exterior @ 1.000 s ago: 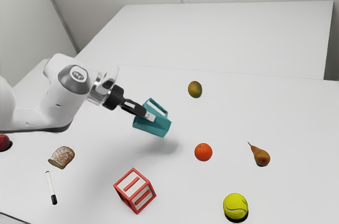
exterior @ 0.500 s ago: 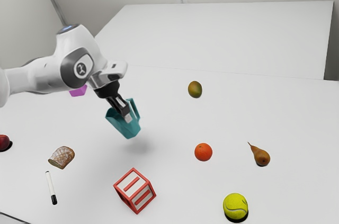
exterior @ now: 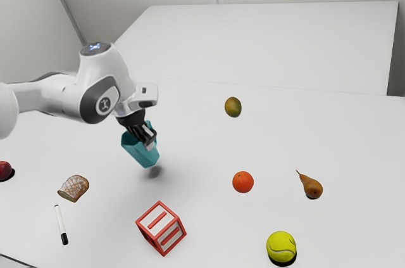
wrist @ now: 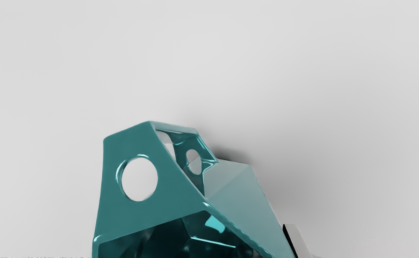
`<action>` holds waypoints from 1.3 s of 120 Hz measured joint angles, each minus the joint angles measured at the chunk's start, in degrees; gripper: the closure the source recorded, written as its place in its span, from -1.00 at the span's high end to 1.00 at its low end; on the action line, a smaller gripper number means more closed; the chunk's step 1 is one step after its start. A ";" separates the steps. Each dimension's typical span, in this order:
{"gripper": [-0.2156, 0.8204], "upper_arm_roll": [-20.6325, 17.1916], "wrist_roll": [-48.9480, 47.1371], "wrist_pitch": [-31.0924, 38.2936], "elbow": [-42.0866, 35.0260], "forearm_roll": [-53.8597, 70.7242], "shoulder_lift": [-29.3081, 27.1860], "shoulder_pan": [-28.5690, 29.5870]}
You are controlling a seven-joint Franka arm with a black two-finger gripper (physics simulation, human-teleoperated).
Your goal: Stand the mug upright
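Note:
My gripper [exterior: 149,142] is shut on the teal mug [exterior: 140,152], holding it by its side wall. The mug leans, its mouth up toward the exterior view's left and its base lower toward the right, just above a small dark shadow on the table. In the wrist view the mug [wrist: 130,218] shows its open mouth and its handle with round holes. One finger [wrist: 297,240] lies along the outside of the mug's wall; the other is mostly hidden by the mug.
On the white table [exterior: 209,223] are a red-and-white block [exterior: 161,228], an orange [exterior: 243,182], a mango-like fruit [exterior: 233,107], a pear [exterior: 311,185], a tennis ball [exterior: 281,246], a bread piece [exterior: 73,188], a marker [exterior: 61,224] and a red fruit [exterior: 5,170].
The held mug has moved toward the exterior view's left and somewhat lower, turning from a strong tilt to a steeper stance. A purple thing seen half a second ago is now behind the arm.

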 joint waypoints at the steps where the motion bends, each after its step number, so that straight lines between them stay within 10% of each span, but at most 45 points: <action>1: -0.93 0.00 -0.20 0.12 -0.10 0.06 0.01 -0.01; 113: -0.93 -0.19 -12.83 4.35 -2.47 2.56 4.02 -0.20; 156: -0.31 -0.19 -13.64 4.38 -2.42 1.96 3.33 -0.31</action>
